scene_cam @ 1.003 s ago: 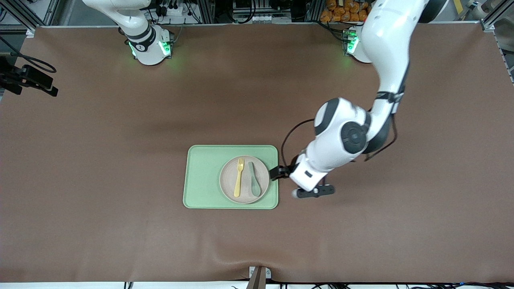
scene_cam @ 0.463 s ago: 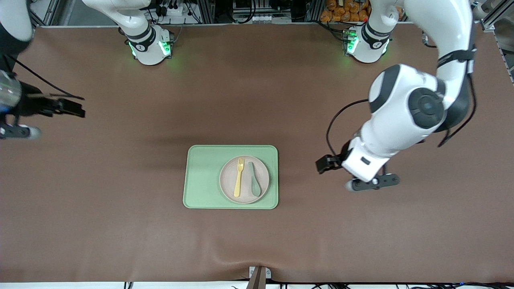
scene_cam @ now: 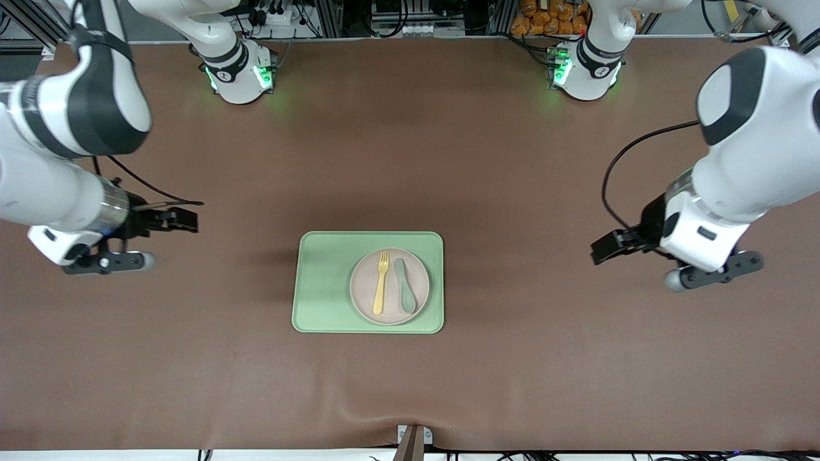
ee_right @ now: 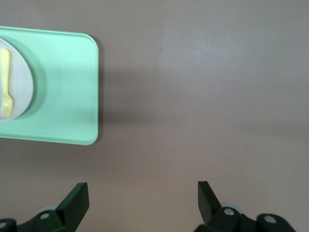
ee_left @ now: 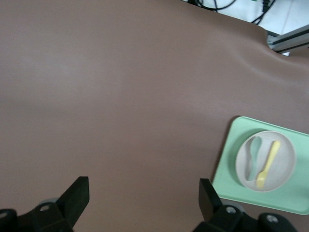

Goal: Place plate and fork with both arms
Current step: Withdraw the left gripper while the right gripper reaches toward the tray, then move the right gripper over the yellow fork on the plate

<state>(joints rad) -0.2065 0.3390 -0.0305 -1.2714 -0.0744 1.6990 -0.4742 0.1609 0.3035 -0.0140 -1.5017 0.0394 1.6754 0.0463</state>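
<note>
A light green tray [scene_cam: 320, 282] lies on the brown bench [scene_cam: 410, 160], about midway between the two arms' ends and toward the front camera's half of the surface. The plate [scene_cam: 362, 282] sits in the tray, in the part toward the left arm's end, with bare tray showing at the right arm's end. The fork [scene_cam: 381, 282] lies on the plate with its tines pointing toward the robots' bases, and a muted green spoon [scene_cam: 405, 294] lies just beside it on the same plate, on the side toward the left arm's end. The left gripper [scene_cam: 615, 246] hangs over bare bench well apart from the tray, toward the left arm's end of the bench; its fingers [ee_left: 77, 195] are spread wide and hold nothing. The right gripper [scene_cam: 179, 219] hangs over bare bench toward the right arm's end, also well apart from the tray, and its fingers [ee_right: 76, 199] are likewise spread with nothing between them.
</note>
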